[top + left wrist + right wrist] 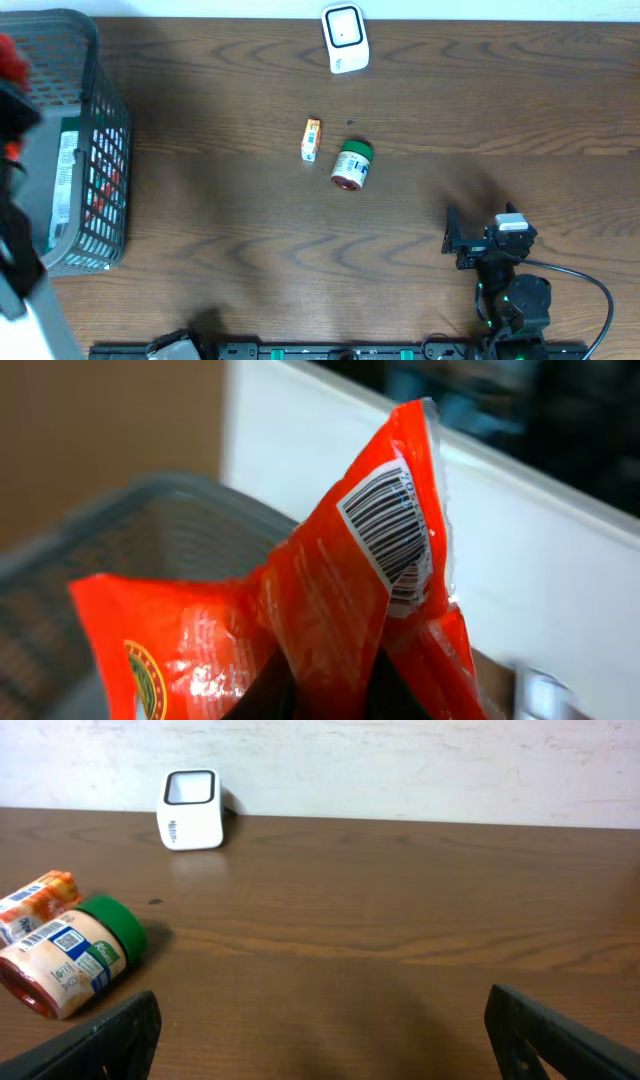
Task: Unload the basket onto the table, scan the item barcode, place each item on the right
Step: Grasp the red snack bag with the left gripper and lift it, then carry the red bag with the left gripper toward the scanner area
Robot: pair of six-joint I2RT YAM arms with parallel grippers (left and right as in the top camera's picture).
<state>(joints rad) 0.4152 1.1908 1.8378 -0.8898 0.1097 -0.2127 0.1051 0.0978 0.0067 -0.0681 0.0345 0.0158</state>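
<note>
My left gripper is shut on the lower fold of a red-orange snack bag, which fills the left wrist view. The bag's barcode sits on its upper right flap, facing the camera. In the overhead view the bag shows only as a red blur at the far left, above the basket. The white scanner stands at the table's back edge, far from the bag. My right gripper hovers open and empty over the front right of the table.
A grey mesh basket holding other packages stands at the left edge. A green-lidded jar lies on its side mid-table, next to a small orange box.
</note>
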